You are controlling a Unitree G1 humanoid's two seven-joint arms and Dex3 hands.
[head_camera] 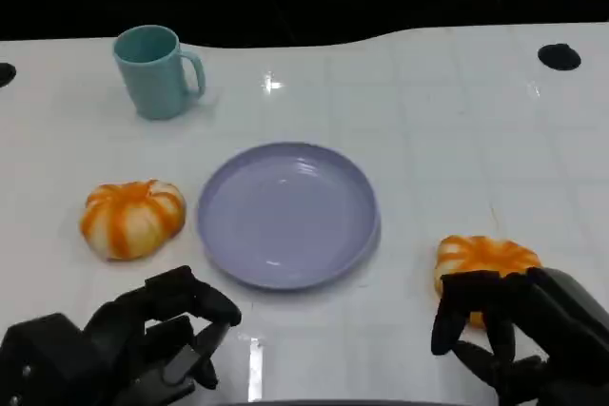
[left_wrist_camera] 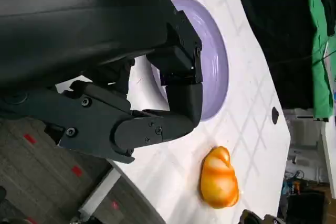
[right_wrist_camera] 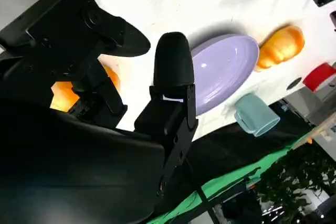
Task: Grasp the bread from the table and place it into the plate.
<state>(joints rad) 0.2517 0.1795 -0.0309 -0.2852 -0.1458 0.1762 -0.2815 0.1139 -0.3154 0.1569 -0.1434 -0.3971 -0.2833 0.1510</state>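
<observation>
**Right hand closing in over the near bread, plate sitting bare**

The lavender plate is sitting in the middle of the white table, with nothing lying in it. 2 orange-and-white striped bread rolls are resting on the table, 1 on each side of the plate. The left bread roll is lying just beside the plate's left rim, apart from it. The right bread roll is lying near the plate's right rim, toward the robot.

The right hand is hanging right over the near edge of that right roll, its black fingers curling down in front of the bread. From the head camera the fingers are overlapping the roll, and in the right wrist view the orange crust is showing between them, but I cannot tell whether they are actually gripping it or only touching it.

The left hand is hovering above the table's near edge, below the left roll and well apart from it, fingers loosely bent and holding nothing.

A teal mug is standing upright at the far left of the table, handle pointing right.
</observation>
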